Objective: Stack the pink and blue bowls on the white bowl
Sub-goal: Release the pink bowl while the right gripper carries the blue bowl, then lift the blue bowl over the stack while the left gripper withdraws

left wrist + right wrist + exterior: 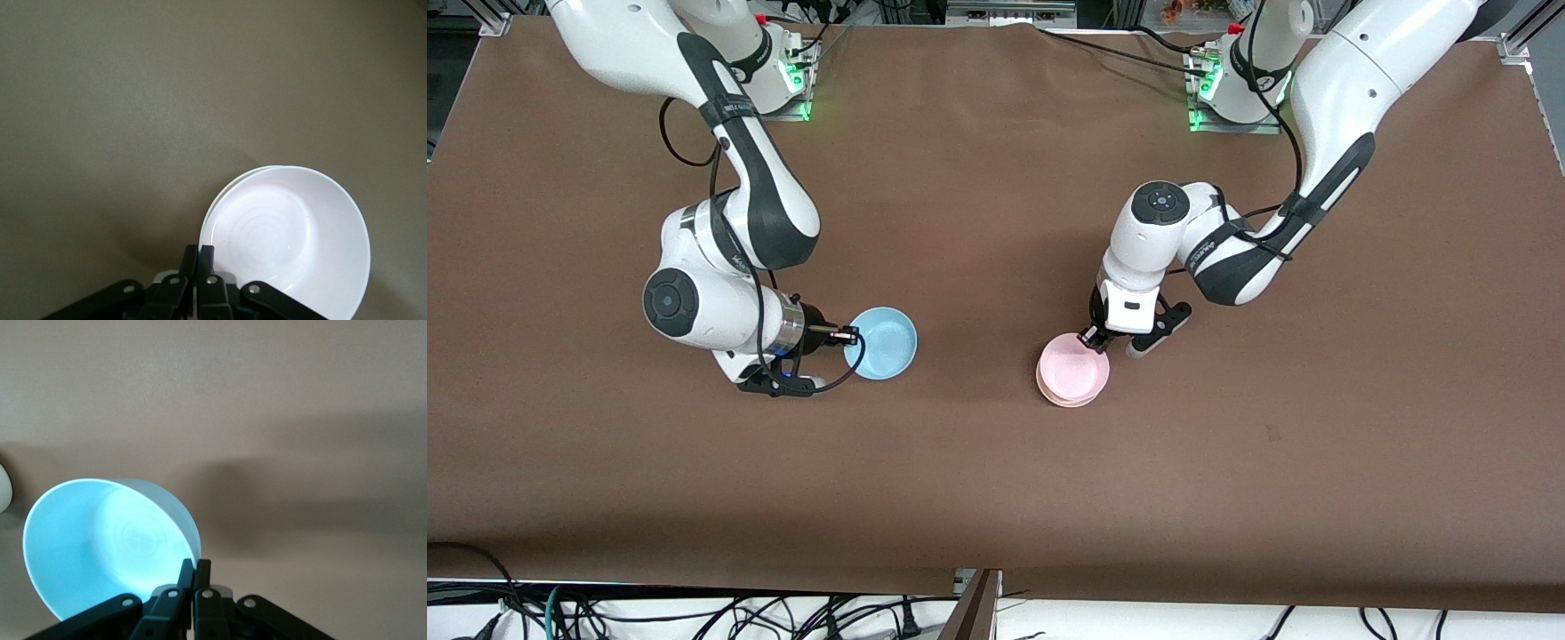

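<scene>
The pink bowl (1073, 367) sits nested in the white bowl (1069, 401), of which only a thin rim shows under it. The pair stands near the table's middle, toward the left arm's end. My left gripper (1092, 338) is shut on the pink bowl's rim, on the edge away from the front camera. The left wrist view shows the pink bowl (287, 233), the white bowl's rim (215, 208) just outside it, and the left gripper (198, 252). My right gripper (854, 336) is shut on the rim of the blue bowl (882, 342). In the right wrist view the blue bowl (100, 547) hangs tilted from that gripper (194, 565).
The brown table cover (996, 498) stretches wide around both bowls. The two arm bases (1232, 84) stand along the table's edge farthest from the front camera. Loose cables (694, 613) lie below the nearest edge.
</scene>
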`<state>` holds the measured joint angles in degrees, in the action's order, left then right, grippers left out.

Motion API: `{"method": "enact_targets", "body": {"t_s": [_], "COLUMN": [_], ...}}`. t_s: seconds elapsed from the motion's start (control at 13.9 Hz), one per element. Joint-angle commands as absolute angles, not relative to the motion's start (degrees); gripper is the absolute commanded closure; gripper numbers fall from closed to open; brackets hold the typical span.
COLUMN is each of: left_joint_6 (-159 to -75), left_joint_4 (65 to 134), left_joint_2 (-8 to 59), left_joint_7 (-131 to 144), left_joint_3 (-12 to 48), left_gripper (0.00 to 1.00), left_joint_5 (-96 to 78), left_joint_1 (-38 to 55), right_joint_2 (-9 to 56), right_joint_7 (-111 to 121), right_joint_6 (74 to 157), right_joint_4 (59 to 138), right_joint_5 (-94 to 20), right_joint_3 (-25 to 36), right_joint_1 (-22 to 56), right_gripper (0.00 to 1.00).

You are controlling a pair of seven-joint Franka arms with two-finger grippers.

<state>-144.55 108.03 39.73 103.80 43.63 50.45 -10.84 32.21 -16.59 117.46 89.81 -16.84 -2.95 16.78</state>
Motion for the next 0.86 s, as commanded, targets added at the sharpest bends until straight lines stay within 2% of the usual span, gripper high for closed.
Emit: {"method": "enact_targets", "body": {"t_s": [0.0, 0.07, 0.14, 0.5, 0.65, 0.79], "left_joint_6": [-144.7, -144.7, -144.6, -143.2, -139.7, -132.7], "left_joint_4": [105.9, 105.6, 105.6, 104.2, 100.9, 95.0], "left_joint_2": [40.6, 40.6, 40.5, 38.9, 37.7, 37.4], "left_joint_7": [105.6, 105.5, 105.5, 105.0, 104.5, 100.7], "left_joint_3": [43.2, 43.2, 43.2, 44.0, 44.1, 45.4], "left_gripper": [0.66, 0.57, 0.54, 0.55, 0.55, 0.55], "left_joint_5": [51.6, 51.4, 51.3, 50.5, 47.0, 42.6], "left_joint_1": [-9.8, -9.8, -9.8, -10.9, -10.9, -10.9], "right_joint_2": [33.0, 33.0, 33.0, 34.3, 36.3, 38.7], "right_joint_7": [-18.3, -18.6, -18.7, -25.1, -29.8, -35.0], "right_joint_6": [116.9, 117.0, 117.0, 118.2, 118.6, 119.9], "right_joint_4": [88.1, 88.1, 88.1, 86.1, 82.9, 79.6], "right_joint_5": [-17.8, -17.8, -17.8, -17.8, -17.9, -18.5], "right_joint_3": [-2.7, -2.7, -2.7, -2.7, -2.7, -2.7], "right_joint_1": [17.4, 17.4, 17.5, 20.6, 22.8, 25.4], "right_gripper": [1.00, 1.00, 1.00, 1.00, 1.00, 1.00]}}
